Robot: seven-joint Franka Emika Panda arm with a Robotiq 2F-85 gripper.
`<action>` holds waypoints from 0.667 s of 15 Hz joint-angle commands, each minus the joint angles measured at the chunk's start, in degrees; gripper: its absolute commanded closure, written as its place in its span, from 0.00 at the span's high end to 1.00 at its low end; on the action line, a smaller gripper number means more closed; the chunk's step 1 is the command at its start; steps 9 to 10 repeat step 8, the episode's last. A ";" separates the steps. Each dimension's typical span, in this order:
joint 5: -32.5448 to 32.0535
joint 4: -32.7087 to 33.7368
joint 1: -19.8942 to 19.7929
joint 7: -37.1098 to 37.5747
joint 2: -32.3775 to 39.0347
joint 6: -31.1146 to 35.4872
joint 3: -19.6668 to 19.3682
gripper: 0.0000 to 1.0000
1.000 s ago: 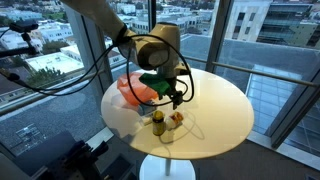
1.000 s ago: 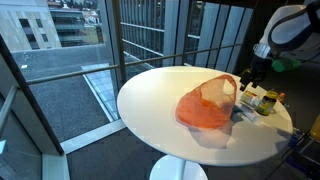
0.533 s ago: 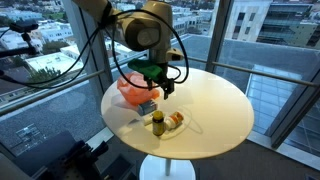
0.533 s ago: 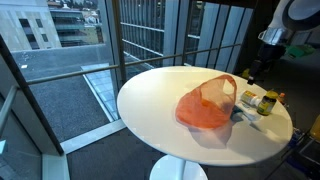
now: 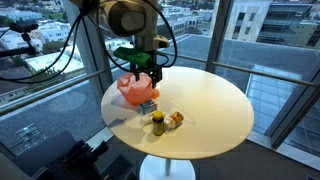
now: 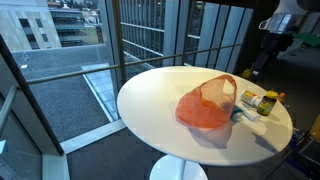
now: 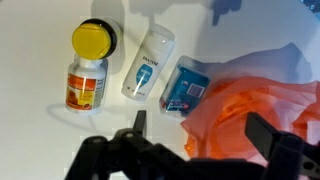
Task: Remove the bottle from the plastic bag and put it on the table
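A bottle with a yellow cap and a yellow label [image 7: 88,70] stands on the round white table [image 5: 210,100], beside a small white bottle [image 7: 148,65] and a blue box [image 7: 186,86]. The orange plastic bag [image 7: 262,105] lies crumpled next to them. The same group shows in both exterior views: the yellow-capped bottle [image 5: 158,122] [image 6: 267,102] and the bag [image 5: 134,90] [image 6: 206,108]. My gripper [image 7: 200,128] is open and empty. It hangs in front of the bag in the first exterior view, and up and to the right of it in the second.
The table stands on one pedestal close to tall glass windows [image 6: 150,35] and a railing. Black cables [image 5: 85,50] hang from the arm. Dark equipment [image 5: 75,155] stands on the floor by the table's edge.
My gripper has risen from just above the bottles and moved back. The bottles, box and bag have not moved.
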 commanded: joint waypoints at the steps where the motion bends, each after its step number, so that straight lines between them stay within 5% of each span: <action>1: 1.61 -1.68 1.28 -1.86 -4.84 -3.20 0.22 1.00; 10: 0.06 -0.84 2.06 -0.08 -4.51 -3.58 0.26 1.00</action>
